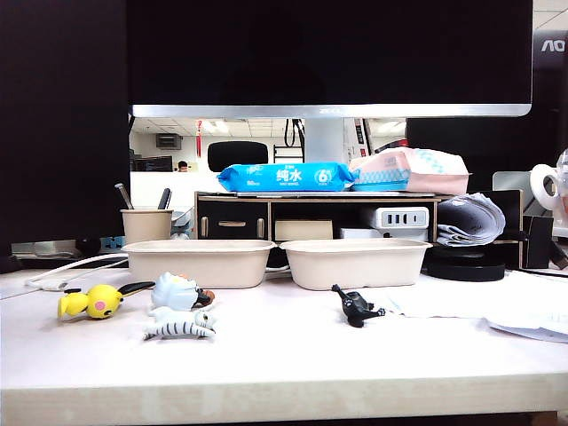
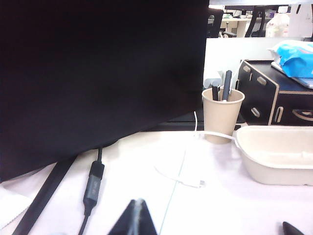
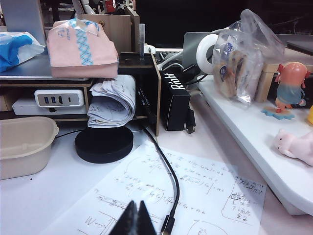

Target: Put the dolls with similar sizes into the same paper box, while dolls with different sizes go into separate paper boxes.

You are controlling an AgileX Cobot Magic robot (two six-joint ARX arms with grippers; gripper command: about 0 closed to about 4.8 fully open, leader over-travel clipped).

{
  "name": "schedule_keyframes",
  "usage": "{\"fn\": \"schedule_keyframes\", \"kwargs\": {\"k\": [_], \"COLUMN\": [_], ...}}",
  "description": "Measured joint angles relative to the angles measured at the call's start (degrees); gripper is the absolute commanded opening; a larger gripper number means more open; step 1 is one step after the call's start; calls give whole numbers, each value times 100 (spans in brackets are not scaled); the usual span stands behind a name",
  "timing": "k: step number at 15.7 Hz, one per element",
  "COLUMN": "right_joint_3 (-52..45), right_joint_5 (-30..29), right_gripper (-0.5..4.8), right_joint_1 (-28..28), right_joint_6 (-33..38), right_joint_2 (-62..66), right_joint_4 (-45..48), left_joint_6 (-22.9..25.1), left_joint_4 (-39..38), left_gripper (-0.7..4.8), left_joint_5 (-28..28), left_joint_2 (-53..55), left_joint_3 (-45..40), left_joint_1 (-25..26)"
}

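Observation:
Four dolls lie at the front of the desk in the exterior view: a yellow one with pink cheeks (image 1: pixel 91 302), a pale blue-white rounded one (image 1: pixel 175 291), a white grey-striped cat (image 1: pixel 181 327) and, apart to the right, a smaller black one (image 1: pixel 356 306). Behind them stand two beige paper boxes, one on the left (image 1: pixel 199 263) and one on the right (image 1: pixel 355 263); both look empty. The left box (image 2: pixel 276 152) also shows in the left wrist view, the right box (image 3: pixel 22 145) in the right wrist view. My left gripper (image 2: pixel 139 204) is shut on nothing above the desk. My right gripper (image 3: pixel 135 205) is shut, empty, over a written sheet (image 3: pixel 190 191). Neither arm shows in the exterior view.
A monitor (image 1: pixel 328 53) stands over a black drawer shelf (image 1: pixel 315 217) bearing wipes packs (image 1: pixel 286 177). A beige pen cup (image 1: pixel 146 224) stands left of the boxes, with white and black cables (image 2: pixel 93 183) nearby. Papers (image 1: pixel 497 311), a black round base (image 3: pixel 103 144) and a side shelf with toys (image 3: pixel 291 88) lie right.

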Motion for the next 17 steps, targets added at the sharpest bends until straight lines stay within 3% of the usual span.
{"fn": "schedule_keyframes", "kwargs": {"k": [7, 8, 10, 11, 13, 15, 16, 17], "right_joint_3": [0, 0, 0, 0, 46, 608, 975, 1331], "right_joint_5": [-11, -173, -1123, -1438, -1141, -623, -501, -463], "right_gripper": [0, -1, -1, -1, -1, -1, -1, -1], "right_joint_1": [0, 0, 2, 13, 13, 7, 7, 7], "right_joint_6": [0, 2, 358, 800, 2004, 2951, 3099, 3143], "right_joint_2": [-2, 0, 0, 0, -4, 13, 149, 417], "right_joint_4": [0, 33, 695, 1403, 2865, 2857, 2876, 2942], "left_joint_6": [-160, -688, -2677, -3615, -4953, -5954, -6048, -5676], "left_joint_4": [15, 17, 271, 789, 2249, 2717, 2511, 2024], "left_gripper": [-4, -5, -5, -5, -5, -5, -5, -5], "left_joint_5": [13, 190, 1117, 1602, 2011, 2013, 2103, 2361], "left_joint_2": [0, 0, 2, 4, 0, 2, 66, 264], "left_joint_3": [0, 0, 0, 0, 37, 632, 1169, 1851], "left_joint_1": [0, 2, 0, -13, -155, -173, -175, -175]}}
